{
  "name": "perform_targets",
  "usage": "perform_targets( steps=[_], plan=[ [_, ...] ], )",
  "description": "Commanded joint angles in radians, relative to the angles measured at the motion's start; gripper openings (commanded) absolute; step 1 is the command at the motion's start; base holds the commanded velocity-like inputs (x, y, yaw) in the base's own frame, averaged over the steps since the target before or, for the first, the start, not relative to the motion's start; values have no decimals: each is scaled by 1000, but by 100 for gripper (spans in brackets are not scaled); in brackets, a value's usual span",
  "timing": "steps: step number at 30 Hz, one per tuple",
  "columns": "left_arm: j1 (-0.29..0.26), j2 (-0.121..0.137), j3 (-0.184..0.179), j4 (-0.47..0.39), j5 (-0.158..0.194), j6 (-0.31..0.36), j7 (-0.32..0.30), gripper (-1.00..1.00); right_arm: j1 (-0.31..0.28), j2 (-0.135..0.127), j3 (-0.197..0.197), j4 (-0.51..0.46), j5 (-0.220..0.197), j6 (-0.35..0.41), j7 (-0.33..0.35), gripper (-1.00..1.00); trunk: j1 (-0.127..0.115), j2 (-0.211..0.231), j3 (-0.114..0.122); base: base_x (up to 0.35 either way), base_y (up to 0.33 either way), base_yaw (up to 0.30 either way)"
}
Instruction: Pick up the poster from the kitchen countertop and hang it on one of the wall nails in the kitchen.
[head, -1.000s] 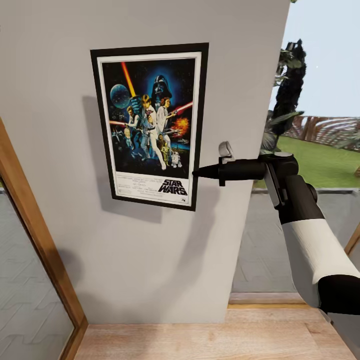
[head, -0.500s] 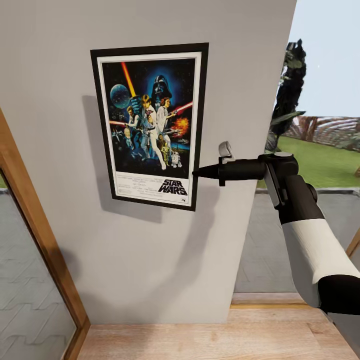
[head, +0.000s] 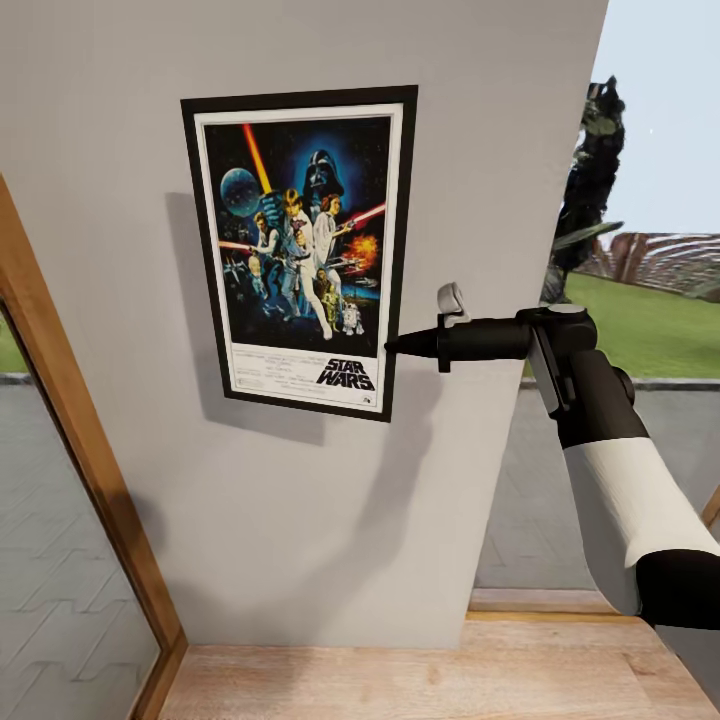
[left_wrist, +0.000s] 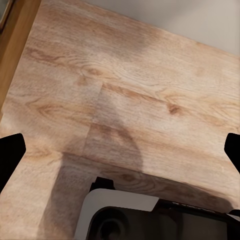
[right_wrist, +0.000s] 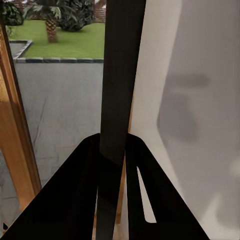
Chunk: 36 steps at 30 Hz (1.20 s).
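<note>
The poster (head: 300, 250), a framed Star Wars print, hangs upright in front of a grey wall (head: 300, 520) and casts a shadow on it. My right gripper (head: 392, 346) is shut on the lower part of the poster's right edge. In the right wrist view the poster's black edge (right_wrist: 120, 75) runs between the shut fingers (right_wrist: 82, 190). My left gripper (left_wrist: 120, 147) is open over the wooden floor (left_wrist: 130, 90), its fingertips (left_wrist: 10, 152) wide apart with nothing between them. The wall nails are hidden or too small to make out. The kitchen countertop is out of view.
A wooden door frame (head: 80, 430) with glass stands left of the wall. To the right of the wall's edge a window looks onto a paved yard and lawn (head: 650, 320). Light plank floor (head: 400, 680) runs along the wall's foot.
The whole background has slid to the right in the head view, so the camera has moved. The poster and my right gripper keep the same place in the picture.
</note>
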Motion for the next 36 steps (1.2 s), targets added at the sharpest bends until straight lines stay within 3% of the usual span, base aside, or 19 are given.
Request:
perform_targets(
  steps=[1,36],
  plan=[
    [0,0,4,0,0,-1,-6,100,-1,-1,1,0,-1,13,5,-100,0,-1,-1,0,0,22],
    [0,0,4,0,0,-1,-6,100,-1,-1,-1,0,-3,15,7,-100,0,-1,-1,23,0,1]
  ],
)
